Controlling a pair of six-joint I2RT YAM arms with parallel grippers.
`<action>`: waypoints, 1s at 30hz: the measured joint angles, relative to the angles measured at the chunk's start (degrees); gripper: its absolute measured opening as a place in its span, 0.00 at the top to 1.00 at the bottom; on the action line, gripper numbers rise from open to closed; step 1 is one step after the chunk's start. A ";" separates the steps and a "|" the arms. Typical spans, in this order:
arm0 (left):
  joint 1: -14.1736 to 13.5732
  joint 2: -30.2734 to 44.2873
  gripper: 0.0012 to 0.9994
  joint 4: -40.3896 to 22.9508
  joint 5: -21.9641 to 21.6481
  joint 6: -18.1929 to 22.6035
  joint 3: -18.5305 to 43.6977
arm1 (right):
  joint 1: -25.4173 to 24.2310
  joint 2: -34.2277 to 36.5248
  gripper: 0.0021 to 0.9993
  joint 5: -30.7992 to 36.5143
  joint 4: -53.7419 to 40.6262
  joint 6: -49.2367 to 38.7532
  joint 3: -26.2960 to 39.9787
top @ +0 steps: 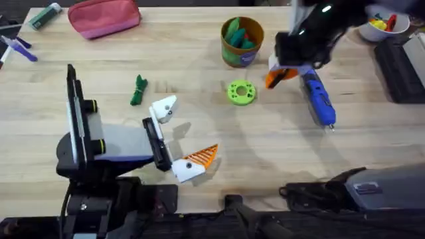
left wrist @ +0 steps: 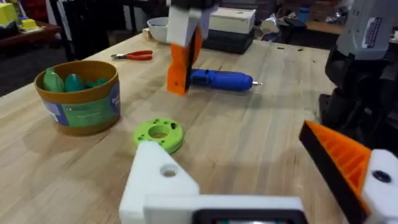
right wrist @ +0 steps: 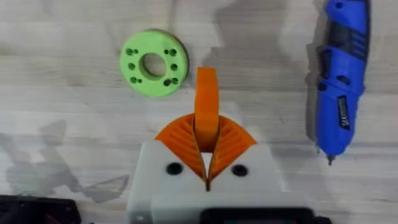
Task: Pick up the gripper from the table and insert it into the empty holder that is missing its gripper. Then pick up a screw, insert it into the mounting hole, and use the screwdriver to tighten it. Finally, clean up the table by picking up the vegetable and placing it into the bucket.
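This is a robotics lab or workshop. The surface [top: 199, 60] is a pale butcher-block workbench, and two black robot arms rise from bases at its near edge. Tools lie about: a blue screwdriver [top: 319, 103] on the wood, and red-handled pliers [left wrist: 134, 55] farther back. A lime-green printed disc [top: 240, 91] with bolt holes sits near the middle. Markers [top: 16, 46] and a pink pouch [top: 104, 17] lie at the far corner. The left wrist view shows the room behind: dark equipment cases [left wrist: 233, 31], boxes and cluttered benches, with a white bowl [top: 384, 26] of small coloured parts at the surface's edge.
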 joint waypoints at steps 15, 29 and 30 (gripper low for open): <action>0.00 -0.01 0.01 0.00 0.00 -0.02 0.00 | 0.00 -16.55 0.99 -8.78 5.62 -0.61 0.60; 0.00 -0.01 0.01 0.00 0.02 -0.01 0.00 | 0.00 -33.34 0.99 -35.45 44.55 1.61 -31.11; 0.00 -0.01 0.01 0.00 0.02 -0.02 0.00 | 0.00 -33.47 0.99 -37.69 48.15 2.60 -33.65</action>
